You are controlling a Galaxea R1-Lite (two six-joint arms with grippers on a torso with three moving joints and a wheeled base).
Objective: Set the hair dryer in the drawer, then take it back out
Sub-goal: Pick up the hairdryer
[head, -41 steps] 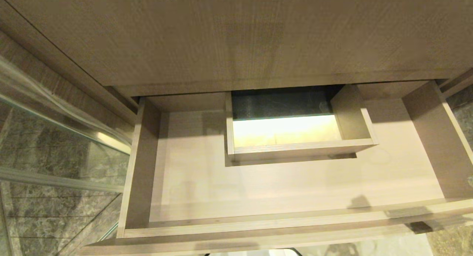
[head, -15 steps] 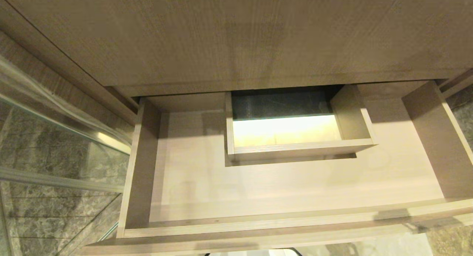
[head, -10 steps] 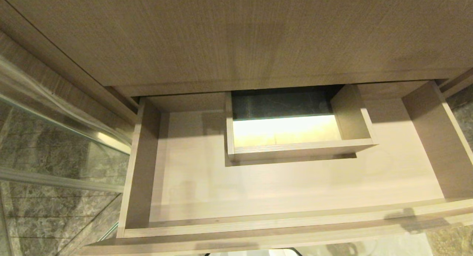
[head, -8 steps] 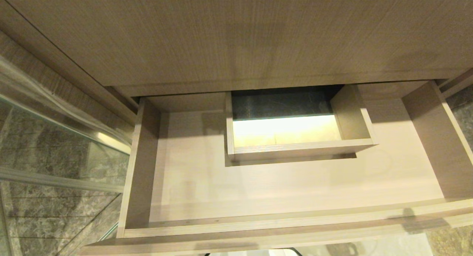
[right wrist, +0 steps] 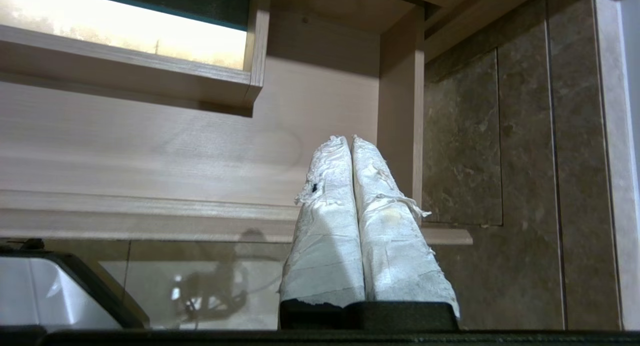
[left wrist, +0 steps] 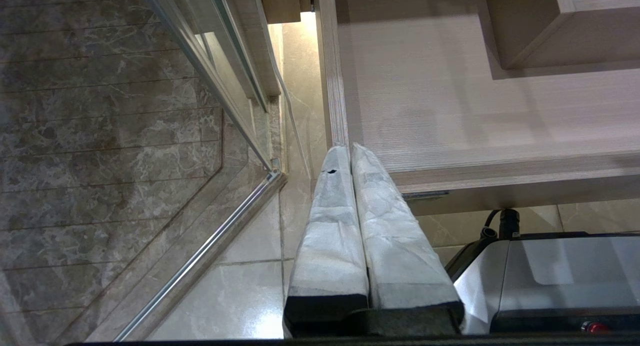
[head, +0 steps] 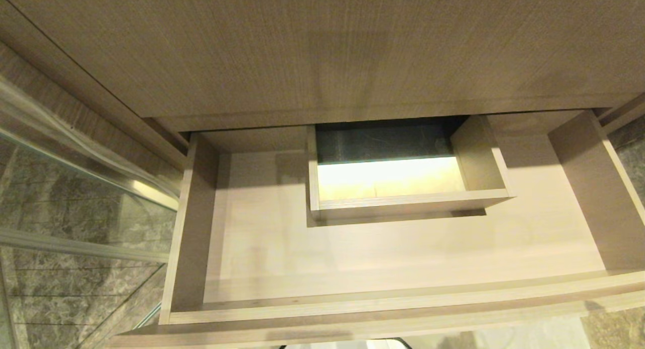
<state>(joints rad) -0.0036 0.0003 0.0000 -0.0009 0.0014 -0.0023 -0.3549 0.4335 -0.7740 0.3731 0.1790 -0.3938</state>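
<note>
One drawer (head: 393, 248) fills most of what I see from the head camera: it stands pulled out under the wood vanity panel (head: 322, 52), light-wood floor bare, and I cannot find the hair dryer in it or in any of my views. At the drawer's mid-back sits the boxed cut-out (head: 403, 200), its inside brightly lit below a dark band. To my left runs a glass partition with a metal rail (head: 75, 246) over grey marble tiles (head: 60, 308). Neither arm shows in the head view. On the left wrist camera the left gripper (left wrist: 350, 149) hangs near the drawer's left front corner, above the pale floor, its white-wrapped fingers (left wrist: 330, 226) pressed together on nothing. On the right wrist camera the right gripper (right wrist: 348, 140) sits low before the drawer's right end, beside the marble wall (right wrist: 500, 161), its taped fingers (right wrist: 390, 236) likewise closed and empty
</note>
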